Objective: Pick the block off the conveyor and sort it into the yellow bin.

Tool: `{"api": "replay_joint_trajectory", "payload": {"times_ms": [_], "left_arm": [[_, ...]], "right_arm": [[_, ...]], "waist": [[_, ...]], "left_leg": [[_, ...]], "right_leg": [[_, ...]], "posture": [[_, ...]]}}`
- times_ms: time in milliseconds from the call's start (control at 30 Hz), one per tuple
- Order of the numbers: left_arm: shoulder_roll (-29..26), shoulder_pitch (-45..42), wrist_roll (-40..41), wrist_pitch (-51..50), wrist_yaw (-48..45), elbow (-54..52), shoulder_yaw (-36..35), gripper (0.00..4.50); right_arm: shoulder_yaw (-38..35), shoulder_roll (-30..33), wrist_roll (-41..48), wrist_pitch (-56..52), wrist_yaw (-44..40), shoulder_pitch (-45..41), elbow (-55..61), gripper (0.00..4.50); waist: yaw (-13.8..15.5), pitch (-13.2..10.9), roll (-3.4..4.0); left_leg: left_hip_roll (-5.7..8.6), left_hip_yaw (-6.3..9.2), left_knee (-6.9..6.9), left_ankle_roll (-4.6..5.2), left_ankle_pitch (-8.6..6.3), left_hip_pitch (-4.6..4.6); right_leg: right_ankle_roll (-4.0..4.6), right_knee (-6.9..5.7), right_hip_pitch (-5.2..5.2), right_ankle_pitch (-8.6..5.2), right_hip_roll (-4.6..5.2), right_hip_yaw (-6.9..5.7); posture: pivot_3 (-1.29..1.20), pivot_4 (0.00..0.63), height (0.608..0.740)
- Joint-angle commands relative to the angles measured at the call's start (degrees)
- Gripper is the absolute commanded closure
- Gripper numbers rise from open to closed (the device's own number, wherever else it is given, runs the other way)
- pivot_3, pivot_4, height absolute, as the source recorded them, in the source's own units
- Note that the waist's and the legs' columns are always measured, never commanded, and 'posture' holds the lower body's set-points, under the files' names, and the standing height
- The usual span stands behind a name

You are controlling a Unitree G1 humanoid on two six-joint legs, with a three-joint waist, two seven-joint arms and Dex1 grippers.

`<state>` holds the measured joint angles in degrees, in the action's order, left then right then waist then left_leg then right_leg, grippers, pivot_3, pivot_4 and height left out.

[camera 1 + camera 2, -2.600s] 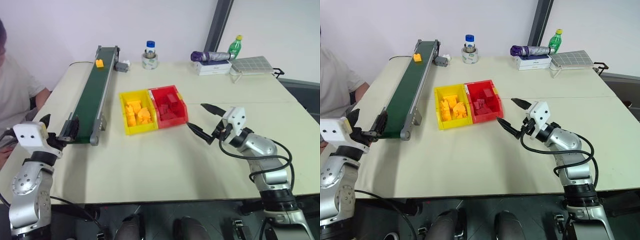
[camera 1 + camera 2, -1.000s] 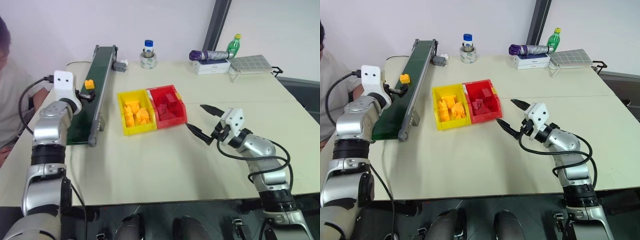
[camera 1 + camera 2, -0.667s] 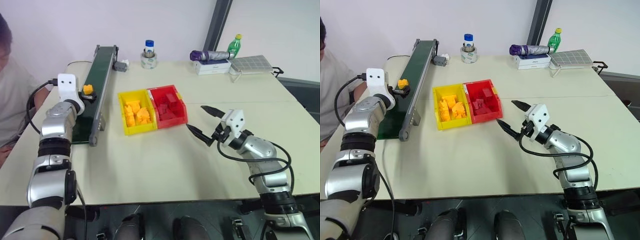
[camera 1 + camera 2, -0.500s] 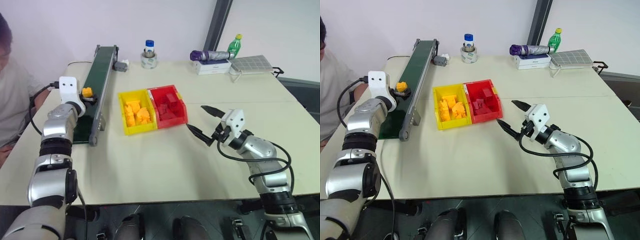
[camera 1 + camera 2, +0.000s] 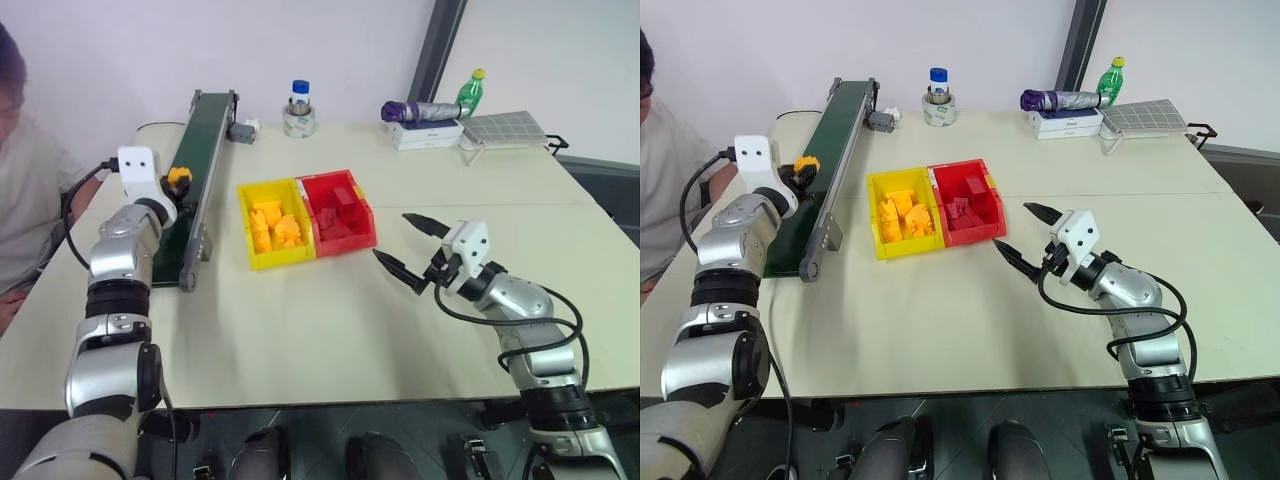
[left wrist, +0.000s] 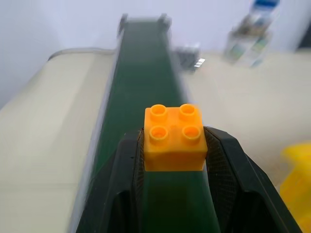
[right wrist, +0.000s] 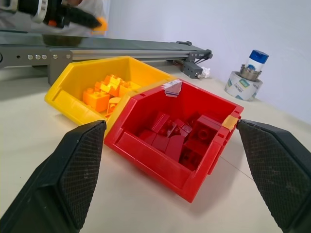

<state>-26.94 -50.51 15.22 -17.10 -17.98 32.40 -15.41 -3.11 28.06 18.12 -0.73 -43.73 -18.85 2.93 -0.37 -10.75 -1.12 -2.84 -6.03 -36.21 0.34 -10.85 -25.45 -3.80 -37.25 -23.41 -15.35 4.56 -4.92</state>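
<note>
**Left tool clamped on block above conveyor; bins part-filled**

Left tool (image 6: 175,160): both black fingers pressed against the sides of the block (image 6: 175,137), studs up, grip closed on it. In the head views the block sits in this tool over the conveyor (image 5: 190,200), about midway along the belt, at roughly 10 o'clock from the bins.

Right tool (image 5: 405,248): fingers spread wide, holding nothing, poised above the table (image 5: 330,330) at about 4 o'clock from the red bin (image 5: 340,215), pointing toward it.

Containers:
- Yellow bin (image 5: 902,212): open top, joined along one side to the red bin, at 9 o'clock of it. Holds a loose pile of yellow-orange bricks; exact count not readable.
- Red bin: holds several red bricks, jumbled.

Both bins stand just beside the conveyor's near half, at 3 o'clock of it, not touching its rail.

Far table edge, 12 to 1 o'clock: blue-capped jar (image 5: 300,98) on a tape roll, green bottle (image 5: 469,92), folded umbrella (image 5: 420,111) on a white box. A person (image 5: 25,190) sits at 9 o'clock.
</note>
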Motion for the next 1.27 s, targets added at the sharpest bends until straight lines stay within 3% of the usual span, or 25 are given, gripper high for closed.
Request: {"api": "replay_joint_trajectory", "payload": {"times_ms": [33,167,400,633,800,1033,1267], "left_arm": [[1.39,2.41,3.64,-0.98,-8.01,-12.66,3.40,3.27],[4.48,6.84,5.08,-5.42,-10.91,-21.84,7.97,3.27],[6.57,7.89,3.18,-5.47,-8.31,-21.15,8.75,3.27],[6.79,6.20,3.74,-5.33,-9.46,-20.02,8.28,0.05],[2.66,8.29,6.34,-9.06,-12.19,-23.68,5.53,0.05],[-7.76,23.98,15.37,-19.25,-23.94,-40.61,4.47,0.05],[-10.52,27.98,14.95,-13.40,-29.19,-40.57,3.47,0.05]], "right_arm": [[-1.02,0.72,0.05,0.77,0.09,-0.33,2.60,0.00],[-0.80,0.65,-0.08,0.76,0.07,-0.67,2.39,0.00],[-1.20,1.10,0.00,0.51,0.20,-0.16,3.09,0.00],[-1.16,1.31,-0.06,0.43,0.17,-0.47,3.04,0.00],[-1.11,1.25,-0.05,0.72,0.04,-0.61,2.80,0.00],[-1.16,1.21,-0.23,1.77,-0.13,-0.34,1.87,0.00],[-0.03,0.15,-0.68,2.93,-0.99,-3.02,-0.78,0.00]], "waist": [[0.01,0.00,0.00],[-0.24,0.00,0.01],[-0.31,0.00,0.01],[-0.10,0.00,0.00],[-0.41,0.00,0.01],[-0.58,0.01,0.05],[-0.15,0.01,0.05]], "left_leg": [[0.01,0.00,-0.01,0.00,0.00,0.00],[0.01,-0.02,0.00,0.01,0.00,0.06],[-0.09,0.04,-0.02,-0.03,0.10,0.10],[0.02,0.01,-0.04,0.05,0.10,0.07],[-0.03,0.03,-0.02,0.04,0.10,0.07],[-0.09,-0.01,0.08,0.02,0.10,0.11],[-0.04,0.02,-0.02,-0.15,0.00,0.07]], "right_leg": [[0.00,0.00,0.01,0.00,0.01,0.00],[-0.01,-0.01,0.05,0.01,-0.01,0.03],[0.02,-0.12,0.00,0.03,-0.08,0.06],[0.01,-0.09,0.02,0.03,-0.02,0.06],[0.01,-0.10,0.01,0.03,-0.03,0.05],[0.03,-0.11,-0.04,0.02,0.00,0.12],[0.52,0.10,0.00,0.07,0.23,0.10]], "posture": [[0.00,0.150,0.740],[0.00,0.150,0.740],[0.00,0.150,0.740],[0.00,0.150,0.740],[0.00,0.150,0.740],[0.00,0.150,0.740],[0.00,0.150,0.740]]}}
